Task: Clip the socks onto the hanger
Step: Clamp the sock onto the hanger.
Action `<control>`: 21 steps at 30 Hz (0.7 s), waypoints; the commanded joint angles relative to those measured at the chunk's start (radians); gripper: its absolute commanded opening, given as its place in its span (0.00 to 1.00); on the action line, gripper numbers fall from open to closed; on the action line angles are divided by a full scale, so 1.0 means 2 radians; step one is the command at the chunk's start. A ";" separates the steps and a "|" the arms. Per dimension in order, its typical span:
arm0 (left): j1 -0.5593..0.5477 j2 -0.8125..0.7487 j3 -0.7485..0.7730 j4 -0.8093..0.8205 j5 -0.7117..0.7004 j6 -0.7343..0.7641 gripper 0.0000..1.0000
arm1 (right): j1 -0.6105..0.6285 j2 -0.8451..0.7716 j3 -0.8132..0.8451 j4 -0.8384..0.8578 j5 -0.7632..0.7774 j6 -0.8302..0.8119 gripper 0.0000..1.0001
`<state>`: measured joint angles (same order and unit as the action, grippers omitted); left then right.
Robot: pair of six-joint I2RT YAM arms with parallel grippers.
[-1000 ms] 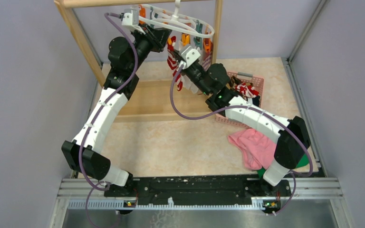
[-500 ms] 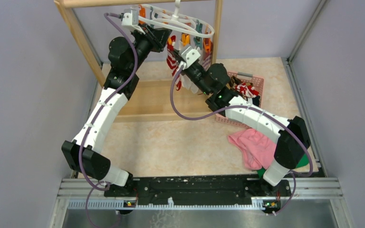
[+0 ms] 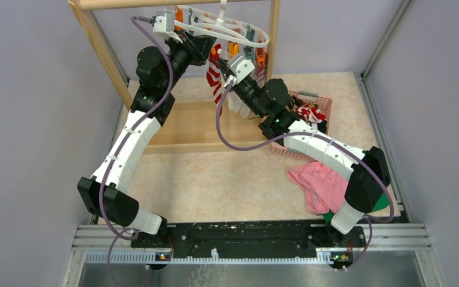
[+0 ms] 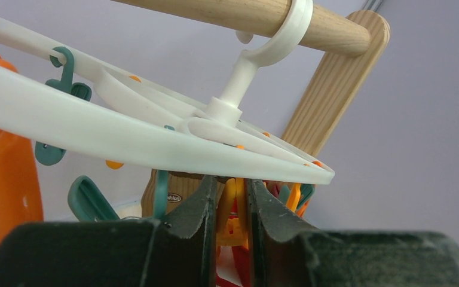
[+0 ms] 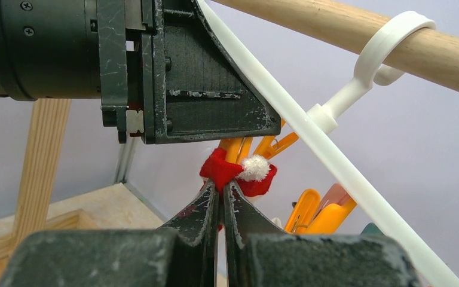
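beneath the wooden rail (image 4: 215,12), left jaws squeeze an orange plastic clip (image 4: 233,206); right jaws, clamping the red-white striped sock (image 5: 221,170), should hold its cuff still while the left jaws open

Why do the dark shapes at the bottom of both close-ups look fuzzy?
Left wrist: the left gripper, pinching an orange clip, sits nearest the lens, so it blurs; the hanger is sharper. Right wrist: same, right gripper blurred, sock sharper.
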<state>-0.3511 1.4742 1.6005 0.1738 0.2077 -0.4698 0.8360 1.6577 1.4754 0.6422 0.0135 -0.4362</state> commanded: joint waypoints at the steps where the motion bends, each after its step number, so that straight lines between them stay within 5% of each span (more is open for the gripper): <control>1: -0.006 -0.013 -0.002 0.015 -0.004 -0.010 0.15 | 0.004 -0.015 0.024 0.020 0.000 0.004 0.00; 9: -0.006 -0.016 -0.001 0.013 -0.004 -0.014 0.56 | 0.003 -0.018 0.015 0.022 0.001 0.007 0.00; 18: -0.006 -0.040 -0.021 0.012 0.013 -0.019 0.72 | -0.005 -0.037 -0.017 0.035 0.001 0.018 0.00; 21: -0.006 -0.067 -0.052 0.027 0.024 -0.022 0.77 | -0.012 -0.054 -0.044 0.045 -0.005 0.032 0.09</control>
<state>-0.3592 1.4384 1.5513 0.1642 0.2165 -0.5011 0.8288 1.6379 1.4311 0.6621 0.0132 -0.4168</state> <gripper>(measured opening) 0.739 0.035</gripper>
